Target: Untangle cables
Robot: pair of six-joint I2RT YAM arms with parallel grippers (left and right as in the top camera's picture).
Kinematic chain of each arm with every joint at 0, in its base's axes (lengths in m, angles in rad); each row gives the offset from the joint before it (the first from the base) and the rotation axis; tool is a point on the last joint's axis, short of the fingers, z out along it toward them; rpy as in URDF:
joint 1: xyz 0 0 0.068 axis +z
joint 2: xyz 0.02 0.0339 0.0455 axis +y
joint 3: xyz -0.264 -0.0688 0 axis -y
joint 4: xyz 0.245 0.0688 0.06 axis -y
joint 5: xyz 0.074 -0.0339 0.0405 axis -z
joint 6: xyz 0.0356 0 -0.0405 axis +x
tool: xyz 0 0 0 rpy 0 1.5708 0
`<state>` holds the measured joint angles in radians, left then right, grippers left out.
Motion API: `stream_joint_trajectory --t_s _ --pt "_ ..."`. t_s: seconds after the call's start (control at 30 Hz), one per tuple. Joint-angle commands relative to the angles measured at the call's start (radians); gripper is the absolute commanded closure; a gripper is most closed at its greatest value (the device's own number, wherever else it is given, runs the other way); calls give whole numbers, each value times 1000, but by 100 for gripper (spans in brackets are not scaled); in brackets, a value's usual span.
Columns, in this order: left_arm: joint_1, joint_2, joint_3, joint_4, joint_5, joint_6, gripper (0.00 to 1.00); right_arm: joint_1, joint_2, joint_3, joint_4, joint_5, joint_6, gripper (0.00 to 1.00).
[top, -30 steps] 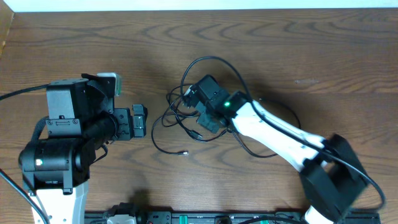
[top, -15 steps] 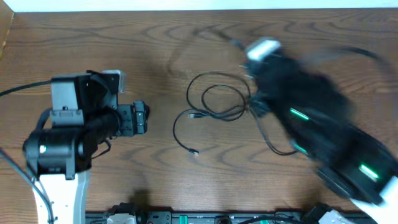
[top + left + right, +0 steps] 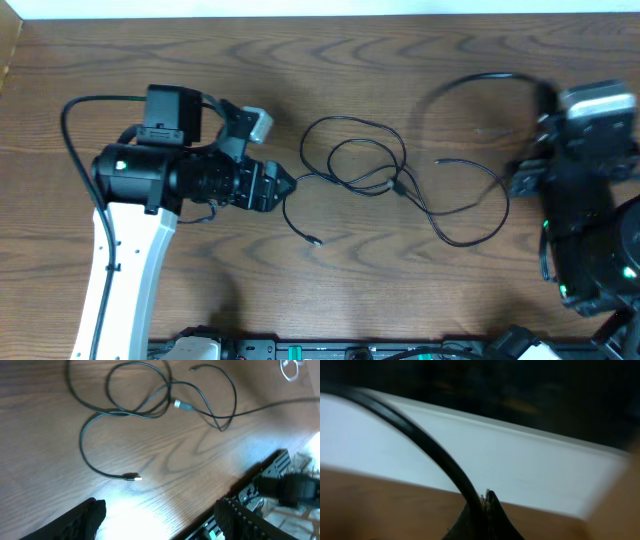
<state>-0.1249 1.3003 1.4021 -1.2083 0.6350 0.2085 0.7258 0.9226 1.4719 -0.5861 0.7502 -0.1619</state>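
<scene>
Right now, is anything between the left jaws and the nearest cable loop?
Yes, a cable's loose end with its plug. It lies on the wooden table between the left gripper, jaws open, and the nearest black cable loop.

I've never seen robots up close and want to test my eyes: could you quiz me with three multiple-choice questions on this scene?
1. Where do the cables lie? A in a box; B loose on the table; C in a drawer.
2. What colour are they? A black; B red; C yellow.
3. The left gripper is: A shut on a cable; B holding a cup; C open and empty.
Answers: B, they sprawl on bare wood; A, every loop is black; C, its fingers stand apart, nothing between.
</scene>
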Motion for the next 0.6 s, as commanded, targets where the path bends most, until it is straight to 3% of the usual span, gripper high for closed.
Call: stream_joint_trajectory --t_s 0.0,0.1,0.27,0.43,0.57 --pt "-32 -4 9 -7 27 53 24 -66 -2 -2 72 454 -2 99" --pt "-40 -4 9 -11 27 53 23 -171 -2 -2 269 530 -135 99" --pt "-40 -4 9 -22 27 53 23 -380 -2 -2 498 377 -239 99" --pt "-40 -4 8 -27 27 53 24 -645 43 -2 511 153 -211 99" --pt "-40 -4 6 -34 27 53 23 -805 133 -2 416 49 -143 99"
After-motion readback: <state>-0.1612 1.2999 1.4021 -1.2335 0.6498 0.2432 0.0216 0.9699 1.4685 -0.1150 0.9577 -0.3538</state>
